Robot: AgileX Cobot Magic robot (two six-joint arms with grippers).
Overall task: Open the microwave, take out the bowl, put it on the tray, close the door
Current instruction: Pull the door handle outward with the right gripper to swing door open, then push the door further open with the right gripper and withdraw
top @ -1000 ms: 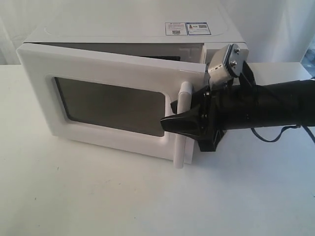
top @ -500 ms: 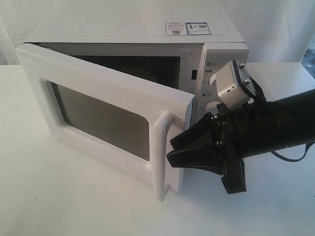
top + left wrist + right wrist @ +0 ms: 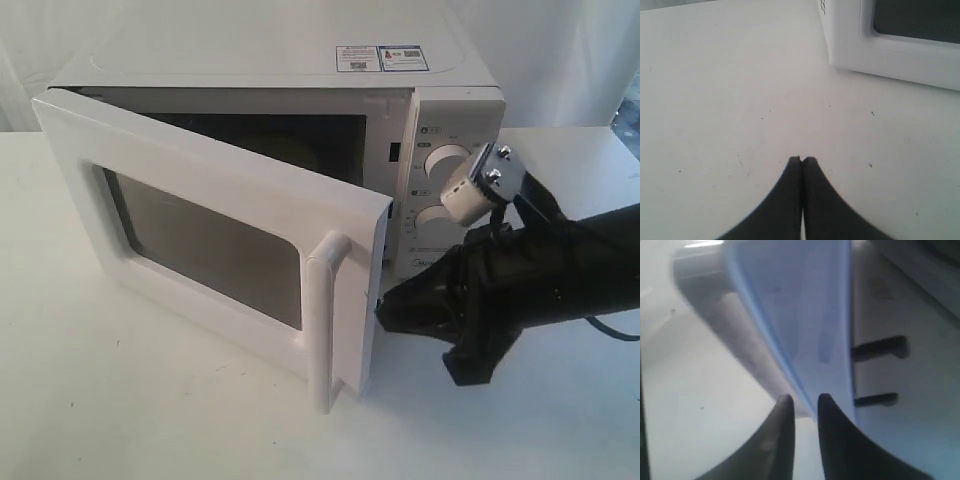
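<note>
The white microwave [image 3: 280, 60] stands at the back of the table with its door [image 3: 230, 165] swung partly open. The tall handle [image 3: 325, 320] is on the door's free edge. My right gripper [image 3: 385, 310] hangs just behind that edge, touching nothing. In the right wrist view the right gripper [image 3: 805, 400] shows a narrow empty gap, with the door [image 3: 805, 305] edge just ahead of the tips. My left gripper [image 3: 802, 159] is shut and empty above bare table, near the door's [image 3: 900, 55] lower frame. The cavity is dark and I cannot make out the bowl. No tray is in view.
Two round knobs [image 3: 447, 160] sit on the microwave's panel, right beside my right arm's wrist camera [image 3: 480, 180]. White table [image 3: 150, 400] stretches in front of the open door. A white backdrop closes off the rear.
The door has swung wider open. My right gripper has let go of the handle, dropped down and right behind the door's free edge, and its jaws have narrowed.
</note>
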